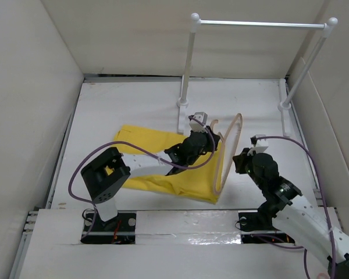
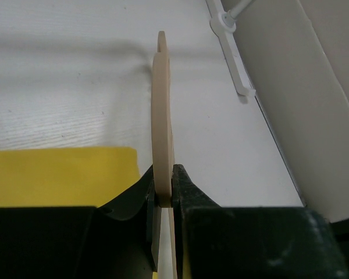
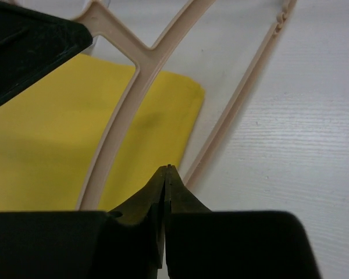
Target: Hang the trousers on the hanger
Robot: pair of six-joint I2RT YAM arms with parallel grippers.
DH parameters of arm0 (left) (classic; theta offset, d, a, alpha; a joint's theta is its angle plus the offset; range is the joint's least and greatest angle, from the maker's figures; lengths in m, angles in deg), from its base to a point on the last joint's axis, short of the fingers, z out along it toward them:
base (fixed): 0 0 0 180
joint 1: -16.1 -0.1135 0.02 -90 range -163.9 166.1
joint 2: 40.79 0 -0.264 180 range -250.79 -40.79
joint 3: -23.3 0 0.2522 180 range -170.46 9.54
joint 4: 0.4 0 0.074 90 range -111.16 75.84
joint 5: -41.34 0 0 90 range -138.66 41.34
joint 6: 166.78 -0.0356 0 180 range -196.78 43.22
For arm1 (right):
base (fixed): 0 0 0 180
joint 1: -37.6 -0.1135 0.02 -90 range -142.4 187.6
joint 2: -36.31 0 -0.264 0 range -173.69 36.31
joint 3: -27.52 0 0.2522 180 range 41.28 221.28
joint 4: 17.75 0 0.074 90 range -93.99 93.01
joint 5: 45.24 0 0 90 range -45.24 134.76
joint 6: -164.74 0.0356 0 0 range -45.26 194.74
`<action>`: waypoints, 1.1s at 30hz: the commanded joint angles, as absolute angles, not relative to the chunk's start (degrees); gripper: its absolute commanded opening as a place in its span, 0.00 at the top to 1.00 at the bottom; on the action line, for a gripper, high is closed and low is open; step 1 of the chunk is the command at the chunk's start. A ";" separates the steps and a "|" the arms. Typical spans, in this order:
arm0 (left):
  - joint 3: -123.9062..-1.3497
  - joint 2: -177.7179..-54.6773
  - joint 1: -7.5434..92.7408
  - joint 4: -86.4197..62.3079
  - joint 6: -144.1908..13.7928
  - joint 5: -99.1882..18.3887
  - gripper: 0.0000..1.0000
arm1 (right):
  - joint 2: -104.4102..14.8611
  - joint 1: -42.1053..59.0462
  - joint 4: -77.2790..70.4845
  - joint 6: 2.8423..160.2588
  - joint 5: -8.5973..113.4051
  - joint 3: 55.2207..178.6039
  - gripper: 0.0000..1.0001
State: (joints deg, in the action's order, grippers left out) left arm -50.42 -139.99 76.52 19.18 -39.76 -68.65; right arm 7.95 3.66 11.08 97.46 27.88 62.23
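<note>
White two-post rail (image 1: 262, 24) at far end of table (image 1: 116, 110), pale walls (image 1: 29, 87) around

We find the trousers (image 1: 180, 185) lying mid-table (image 1: 122, 104), the hanger (image 2: 161, 116) upright at their right edge in the left gripper (image 2: 164, 186), the right gripper (image 3: 166, 174) beside it, and the rail (image 1: 262, 24) behind.

Blk & wht arms (image 1: 142, 166) w/ purple cables (image 1: 71, 180).
</note>
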 commanded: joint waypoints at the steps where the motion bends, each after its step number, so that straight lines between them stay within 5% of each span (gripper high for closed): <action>1: -46.63 -135.54 78.49 27.49 -34.69 -69.84 1.00 | 4.24 3.41 8.49 97.59 29.81 63.95 1.00; 5: -40.31 -134.13 79.56 32.76 -28.80 -71.69 1.00 | 0.19 3.41 3.57 97.59 34.73 62.73 1.00; 8: -36.52 -133.96 80.78 35.15 -27.30 -74.14 1.00 | -3.14 3.41 0.76 99.17 36.24 60.97 0.90; 15: -31.86 -133.69 81.31 35.41 -25.45 -76.26 1.00 | -6.58 3.41 -8.18 102.77 38.96 55.70 0.51; 30: -28.69 -134.39 81.31 37.17 -27.47 -76.87 1.00 | -18.71 2.88 -18.92 105.50 43.88 50.95 0.42; 33: -28.78 -134.48 81.31 37.61 -28.17 -76.87 1.00 | -19.42 2.88 -19.90 106.11 44.32 50.51 0.49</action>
State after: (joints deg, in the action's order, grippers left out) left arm -29.40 -136.23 81.00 35.82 -26.04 -75.84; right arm -18.70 3.38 -15.68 104.84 42.76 51.61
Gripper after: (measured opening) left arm 0.059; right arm 0.537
